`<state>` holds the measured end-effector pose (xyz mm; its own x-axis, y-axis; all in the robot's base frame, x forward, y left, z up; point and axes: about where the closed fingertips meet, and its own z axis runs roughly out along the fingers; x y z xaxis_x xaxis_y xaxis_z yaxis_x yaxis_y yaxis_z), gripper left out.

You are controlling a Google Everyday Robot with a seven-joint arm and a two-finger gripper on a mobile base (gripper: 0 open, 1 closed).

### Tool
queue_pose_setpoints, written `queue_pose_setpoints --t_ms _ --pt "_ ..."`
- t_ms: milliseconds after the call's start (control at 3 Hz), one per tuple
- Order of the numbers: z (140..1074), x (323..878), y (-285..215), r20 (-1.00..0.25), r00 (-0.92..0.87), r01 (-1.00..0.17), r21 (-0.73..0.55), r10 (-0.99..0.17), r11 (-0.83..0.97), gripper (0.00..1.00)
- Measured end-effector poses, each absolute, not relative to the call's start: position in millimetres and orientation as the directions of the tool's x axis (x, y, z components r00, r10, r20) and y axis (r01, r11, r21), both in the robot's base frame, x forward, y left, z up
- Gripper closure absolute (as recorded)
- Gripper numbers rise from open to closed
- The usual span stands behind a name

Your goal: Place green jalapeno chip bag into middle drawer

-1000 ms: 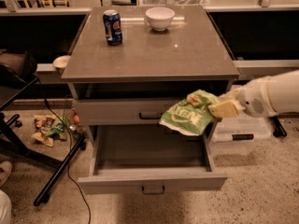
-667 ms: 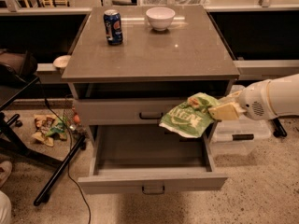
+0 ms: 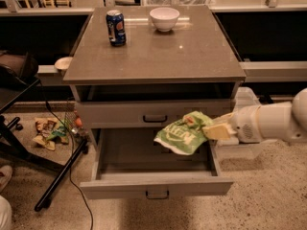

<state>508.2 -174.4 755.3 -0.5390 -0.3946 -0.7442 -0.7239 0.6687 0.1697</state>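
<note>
The green jalapeno chip bag [image 3: 183, 134] hung in the air over the right rear part of the open middle drawer [image 3: 120, 188], its lower edge drooping toward the cavity without resting on the drawer floor and its upper edge just in front of the upper drawer front [image 3: 115, 114]. The pincer [image 3: 212, 130] was clamped on the bag's right edge, reaching in from the right on the pale arm [image 3: 273, 122], just above the drawer's right side wall. By my reading this was the placing step, with the bag carried over the drawer and not yet let go. The risk lay on the right: the bag sat close to that side wall, so a release there could leave the crinkly foil draped over the rim or slipping outside; the limp bag might also catch on the upper front as it dropped. The drawer stood well pulled out, with bare floor to the left and toward its front, so there was open room to carry the bag leftward and down. The blue soda can [image 3: 115, 28] and white bowl [image 3: 164, 18] stood on the bench [image 3: 192, 56], well apart from the work
</note>
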Motion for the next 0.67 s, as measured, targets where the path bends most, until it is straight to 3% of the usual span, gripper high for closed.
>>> queue_pose_setpoints --t_ms 667 --pt "631 524 -126 -0.774 -0.58 -0.658 0.261 -0.254 0.706 1.0"
